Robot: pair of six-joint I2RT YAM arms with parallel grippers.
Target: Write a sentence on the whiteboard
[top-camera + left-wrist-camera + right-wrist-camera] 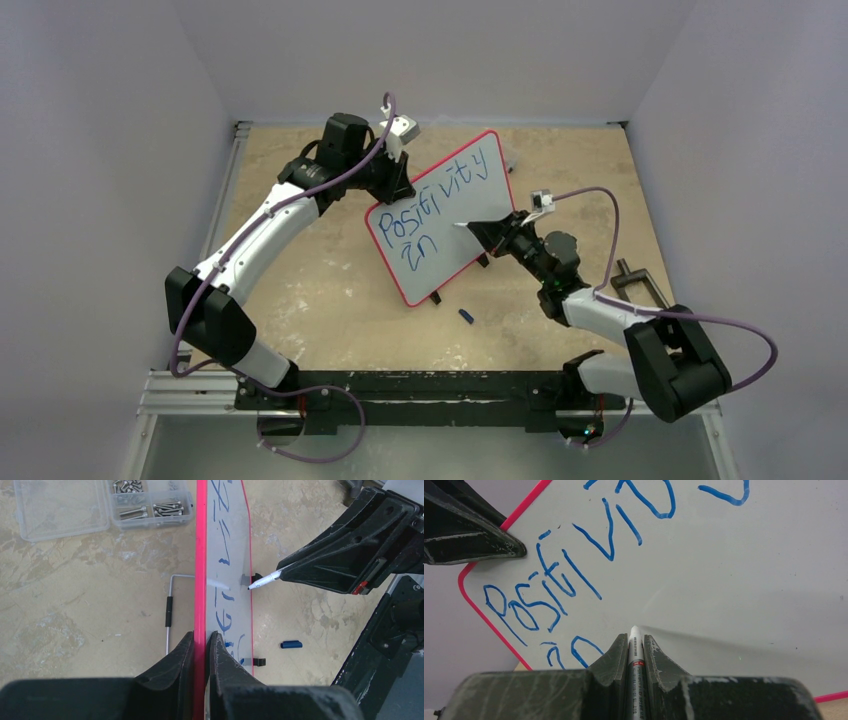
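Observation:
The whiteboard (450, 190) (227, 555) (734, 570) stands tilted on the table, white with a thin red frame and two black clip feet at its lower edge. "Positivity" and "in" are written on it in blue. My left gripper (397, 172) (201, 635) is shut on the board's red frame at its upper left edge. My right gripper (492, 229) (635, 636) is shut on a white marker (466, 226) (265, 580) (636, 652). The marker's tip points at the bare surface right of "in", very close to it; I cannot tell whether it touches.
A blue marker cap (466, 315) (291, 644) lies on the table in front of the board. Behind the board sit a clear box of screws (150, 505) and the board's bent wire stand (169, 611). A black clamp (640, 285) sits at the table's right edge.

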